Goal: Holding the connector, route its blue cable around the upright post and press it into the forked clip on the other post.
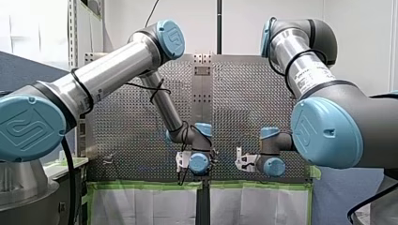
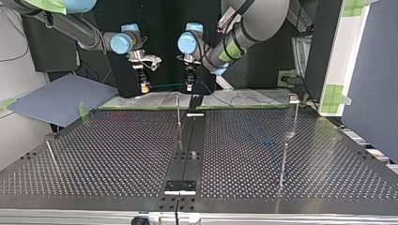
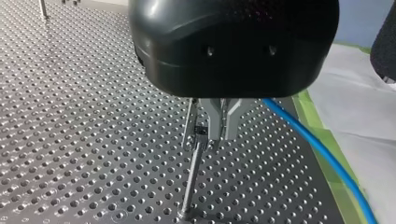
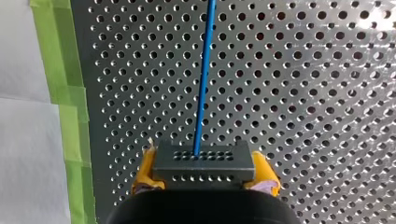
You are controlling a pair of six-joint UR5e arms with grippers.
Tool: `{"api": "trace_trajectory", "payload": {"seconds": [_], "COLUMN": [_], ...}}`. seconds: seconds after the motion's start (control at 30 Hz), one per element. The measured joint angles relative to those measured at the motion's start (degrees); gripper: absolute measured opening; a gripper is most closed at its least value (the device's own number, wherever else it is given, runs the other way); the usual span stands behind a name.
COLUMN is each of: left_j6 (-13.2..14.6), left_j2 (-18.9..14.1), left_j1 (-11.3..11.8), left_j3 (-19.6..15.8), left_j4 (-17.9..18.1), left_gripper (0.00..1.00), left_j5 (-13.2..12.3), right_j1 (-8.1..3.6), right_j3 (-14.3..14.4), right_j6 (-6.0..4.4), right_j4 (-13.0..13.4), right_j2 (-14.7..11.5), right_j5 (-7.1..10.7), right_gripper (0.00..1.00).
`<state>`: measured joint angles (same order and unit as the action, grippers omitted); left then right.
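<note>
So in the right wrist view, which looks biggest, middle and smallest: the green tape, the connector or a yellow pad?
1. green tape
2. connector
3. yellow pad
The connector and pad sit nearest the camera, so their real sizes are unsure.

You see a perforated table with a dark strip down its middle. Thin posts stand on it: one just beside the strip, others nearer the sides. Green tape lines one edge.
</note>
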<state>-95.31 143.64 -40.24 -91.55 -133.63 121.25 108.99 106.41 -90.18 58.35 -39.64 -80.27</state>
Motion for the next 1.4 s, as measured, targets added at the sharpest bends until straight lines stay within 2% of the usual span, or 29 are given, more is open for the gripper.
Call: {"api": "trace_trajectory", "payload": {"seconds": [0.27, 0.87, 1.13, 1.4], "left_j6": [-1.3, -3.4, -3.8, -3.7], "left_j2": [0.8, 2.7, 2.8, 2.8], "left_j1": [1.0, 3.0, 3.8, 4.7], "left_j3": [0.6, 3.4, 5.3, 5.7], "left_j4": [0.0, -1.6, -2.8, -3.2], "left_gripper": [0.02, 0.02, 0.02, 0.02], "left_j5": [-1.6, -4.1, -4.7, -5.5], "right_j1": [-0.62, -2.05, -2.29, -2.45], "right_j3": [-1.3, -2.1, -2.2, -2.7], "right_j6": [-0.03, -0.10, -0.10, -0.06], "right_j4": [-1.3, -1.6, -1.5, -1.9], "right_j2": [0.1, 0.3, 0.4, 0.4], "right_j5": [0.04, 0.02, 0.10, 0.10], "right_gripper": [0.02, 0.02, 0.02, 0.02]}}
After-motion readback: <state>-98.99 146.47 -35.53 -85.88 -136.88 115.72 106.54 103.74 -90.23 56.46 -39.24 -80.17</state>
